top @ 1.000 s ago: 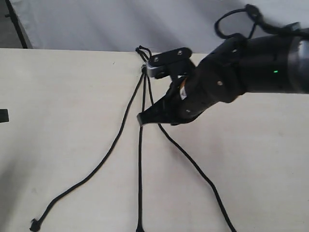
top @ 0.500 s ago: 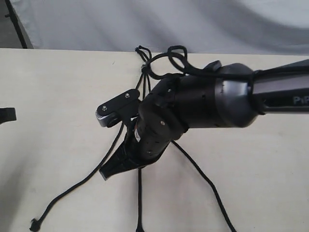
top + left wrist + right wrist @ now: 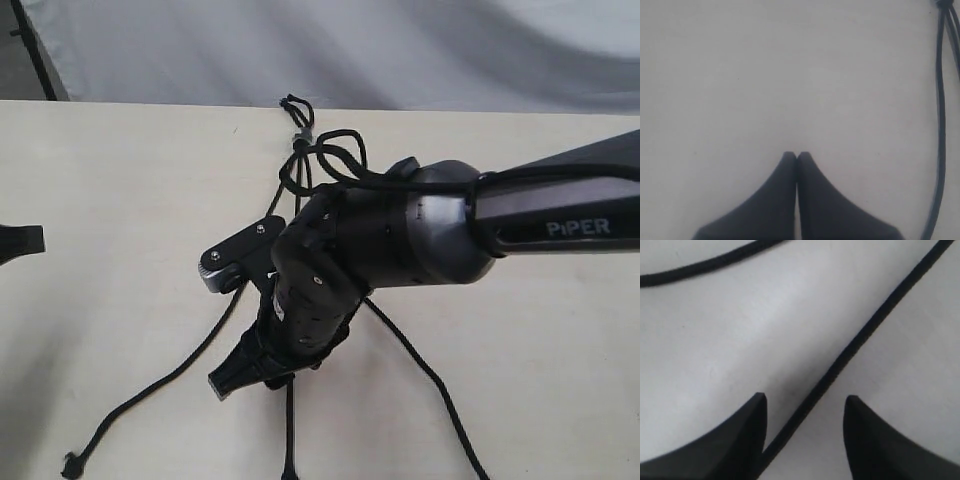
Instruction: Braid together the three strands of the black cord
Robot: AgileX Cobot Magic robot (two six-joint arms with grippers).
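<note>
Right claw (image 3: pixel 805 401) half-parted astride one strand (image 3: pixel 855 347) (no grip); left claw (image 3: pixel 797 156) closed, empty

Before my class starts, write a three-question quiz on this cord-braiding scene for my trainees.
1. True or false: the left claw is shut and holds nothing.
2. What lies between the open fingers of the right claw? A: one strand. B: a pair of scissors. C: nothing.
3. Fill in: ____ strands fan out over the table from the knotted loop.
Key: 1 true; 2 A; 3 three.
</note>
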